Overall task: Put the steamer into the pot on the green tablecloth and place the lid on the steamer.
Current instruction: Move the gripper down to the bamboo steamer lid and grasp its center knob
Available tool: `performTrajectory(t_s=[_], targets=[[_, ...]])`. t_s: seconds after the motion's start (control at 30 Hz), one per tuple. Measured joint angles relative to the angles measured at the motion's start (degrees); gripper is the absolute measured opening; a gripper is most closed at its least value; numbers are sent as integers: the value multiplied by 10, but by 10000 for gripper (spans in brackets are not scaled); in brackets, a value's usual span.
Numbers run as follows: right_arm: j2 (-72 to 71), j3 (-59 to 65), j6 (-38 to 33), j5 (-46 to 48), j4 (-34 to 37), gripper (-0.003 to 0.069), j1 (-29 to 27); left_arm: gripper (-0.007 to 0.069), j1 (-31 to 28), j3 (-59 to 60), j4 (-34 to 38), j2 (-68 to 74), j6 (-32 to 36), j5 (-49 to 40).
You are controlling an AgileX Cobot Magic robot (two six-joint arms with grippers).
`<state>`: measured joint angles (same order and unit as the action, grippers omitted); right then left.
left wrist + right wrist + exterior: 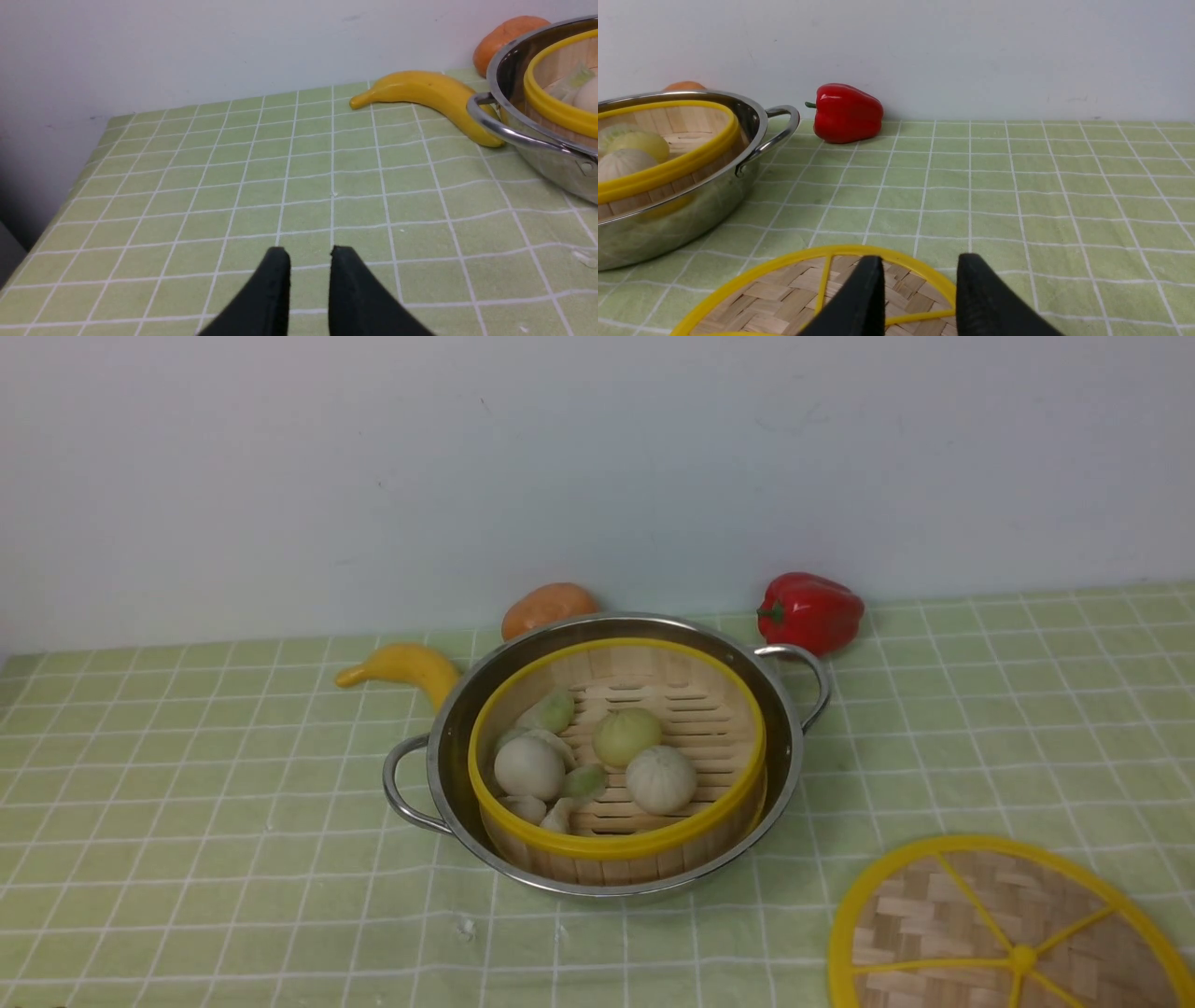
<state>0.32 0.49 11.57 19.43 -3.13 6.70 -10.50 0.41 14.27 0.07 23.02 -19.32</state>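
Only wrist views show left hand [310,254], right hand [920,261] near lid [775,298]: both released.

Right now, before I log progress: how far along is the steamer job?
Done: the steamer sits inside the pot on the green tablecloth. In hand: the right gripper, jaws open, hovers over the lid, which lies flat on the cloth near the pot, ungripped. The left gripper holds nothing. Left: lift the lid onto the steamer.
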Motion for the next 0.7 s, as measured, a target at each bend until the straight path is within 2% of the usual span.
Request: performTrajectory(t_s=[0.33,0.53,0.7], targets=[[0,-1,10,-18,23,240,0,146,0,0,-1,0,0,0],[-2,-110,30,-5,57,240,0,153,0,0,-1,0,0,0],[-3,-246,30,90,61,240,0,167,0,0,-1,0,0,0]])
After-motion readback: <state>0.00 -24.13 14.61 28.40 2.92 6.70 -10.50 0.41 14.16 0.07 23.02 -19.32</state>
